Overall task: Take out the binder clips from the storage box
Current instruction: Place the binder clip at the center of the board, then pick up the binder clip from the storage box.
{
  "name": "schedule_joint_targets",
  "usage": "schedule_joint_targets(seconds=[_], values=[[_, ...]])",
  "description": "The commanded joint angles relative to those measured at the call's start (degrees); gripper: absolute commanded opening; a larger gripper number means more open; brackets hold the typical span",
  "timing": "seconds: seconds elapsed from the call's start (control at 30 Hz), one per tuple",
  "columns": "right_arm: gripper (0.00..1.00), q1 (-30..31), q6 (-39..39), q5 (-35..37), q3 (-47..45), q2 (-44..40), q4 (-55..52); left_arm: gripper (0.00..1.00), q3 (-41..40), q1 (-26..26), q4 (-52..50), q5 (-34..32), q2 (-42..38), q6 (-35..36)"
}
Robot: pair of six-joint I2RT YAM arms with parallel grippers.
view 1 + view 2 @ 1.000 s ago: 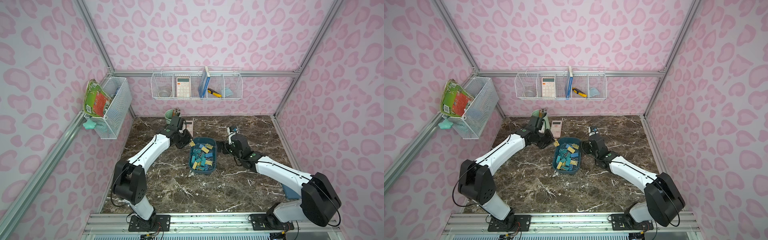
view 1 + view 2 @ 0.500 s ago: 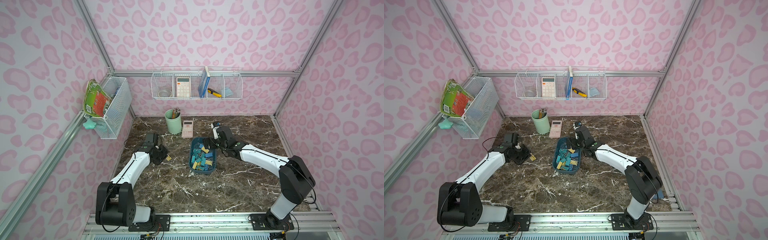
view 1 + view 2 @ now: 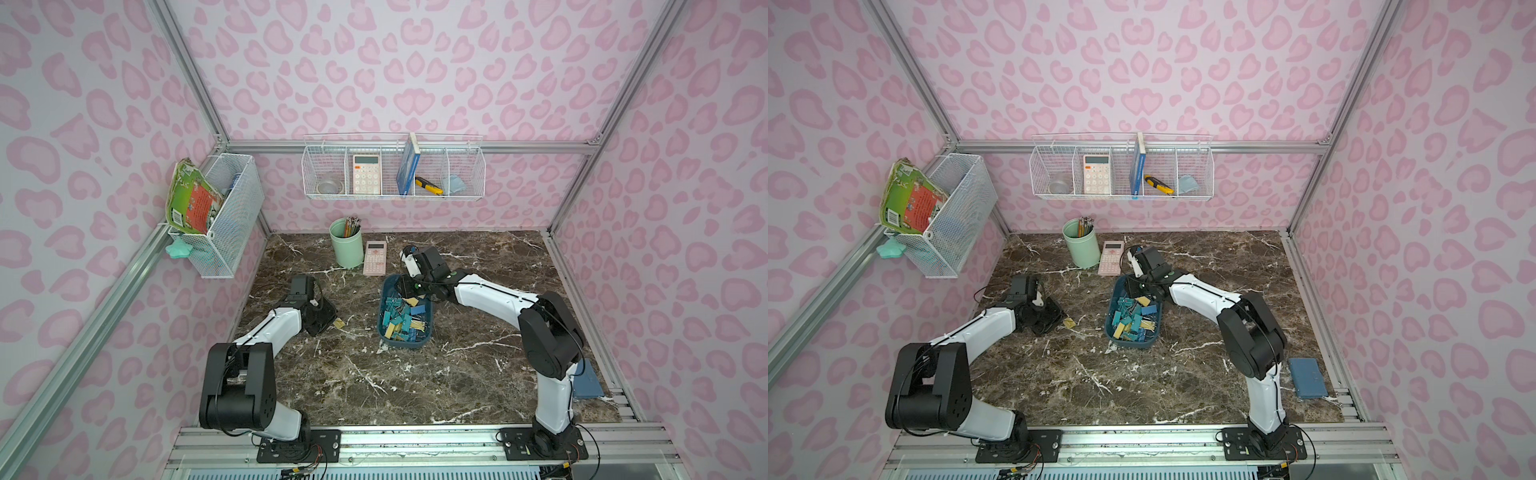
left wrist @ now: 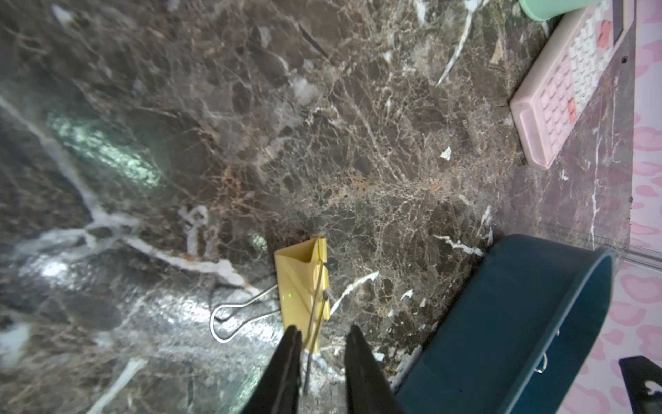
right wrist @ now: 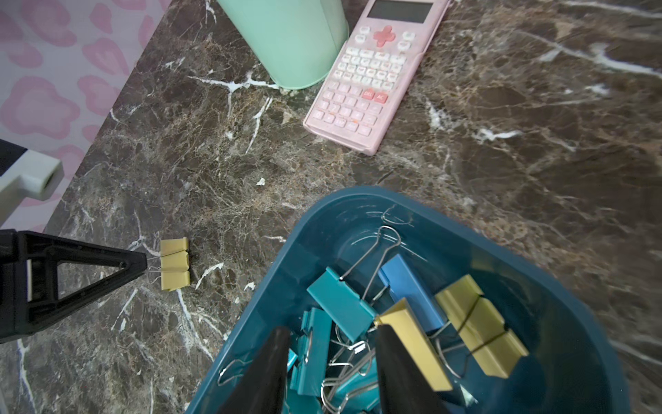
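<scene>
The dark teal storage box [image 3: 402, 343] [image 3: 1133, 343] [image 5: 358, 204] sits mid-table and holds several teal, blue and pale yellow binder clips [image 3: 405, 316] [image 5: 340, 304]. One yellow binder clip [image 3: 339, 323] [image 4: 302, 283] [image 5: 174, 263] lies on the marble left of the box. My left gripper [image 3: 331, 319] [image 4: 320, 331] is low beside it. Its jaws are slightly apart, and one of the clip's wire handles runs loose between them. My right gripper [image 3: 405, 289] [image 5: 331, 335] dips into the box's far end. It is open, with teal clips and wire handles between its fingers.
A mint-green cup [image 3: 347, 249] of pencils and a pink calculator [image 3: 375, 257] stand just behind the box. A flat blue pad [image 3: 1307, 378] lies at the front right edge. White wire baskets hang on the back wall [image 3: 392, 166] and the left wall [image 3: 224, 224].
My left arm carried the yellow clip from the box to the left, set it on the marble and parted its jaws. My right arm swung over the box, lowered in, and its jaws narrowed.
</scene>
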Motion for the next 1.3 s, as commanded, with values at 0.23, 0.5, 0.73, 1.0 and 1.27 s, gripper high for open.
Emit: schedule_joint_targets(seconds=[0.23,0.5,0.73,1.0,1.27], values=[[0.31,0.64,0.35,-6.07,4.88,5.49,-3.52,0.68,0.88,0.08,-7.76,-2.15,-10.75,2.53],[0.16,1.33,1.0,-6.59,5.51,6.84,-4.58,0.86,2.36,0.08,-12.54,-2.7,-17.88,2.0],[0.0,1.35,1.7,-6.51,5.34,5.01,-4.86,0.86,3.1,0.01,-14.0,-2.59,-21.03,1.65],[0.0,0.7,2.99,-6.39,2.81,-2.06,-3.02,0.87,5.8,-0.37,-14.13,-0.27,-20.96,0.9],[0.0,-1.89,5.85,-5.21,-3.93,-11.12,0.27,0.87,9.48,-2.77,-13.74,0.92,-18.64,1.21]])
